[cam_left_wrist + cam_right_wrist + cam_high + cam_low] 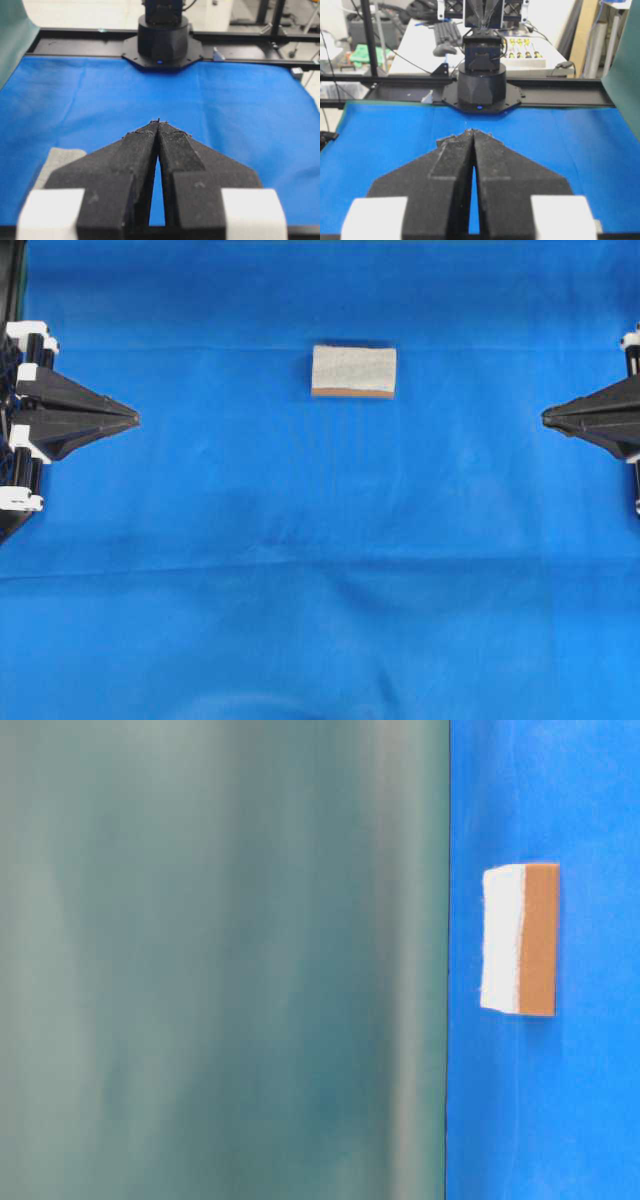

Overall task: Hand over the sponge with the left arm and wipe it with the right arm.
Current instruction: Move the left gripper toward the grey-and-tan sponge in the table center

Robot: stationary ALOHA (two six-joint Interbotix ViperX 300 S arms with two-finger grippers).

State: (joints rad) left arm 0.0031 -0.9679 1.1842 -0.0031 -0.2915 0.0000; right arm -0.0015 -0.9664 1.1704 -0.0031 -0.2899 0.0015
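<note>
The sponge point(354, 371), a speckled grey-white block over a thin tan layer, lies flat on the blue cloth point(320, 540) at the upper middle. It also shows in the table-level view point(520, 940) and at the lower left of the left wrist view point(57, 160). My left gripper point(135, 418) rests at the left edge, shut and empty, its tips touching point(158, 121). My right gripper point(545, 418) rests at the right edge, shut and empty point(472, 131). Both are far from the sponge.
The blue cloth covers the whole table. A green backdrop point(220, 960) fills the left of the table-level view. Each wrist view shows the opposite arm's black base point(162, 42), point(481, 92) at the far table edge.
</note>
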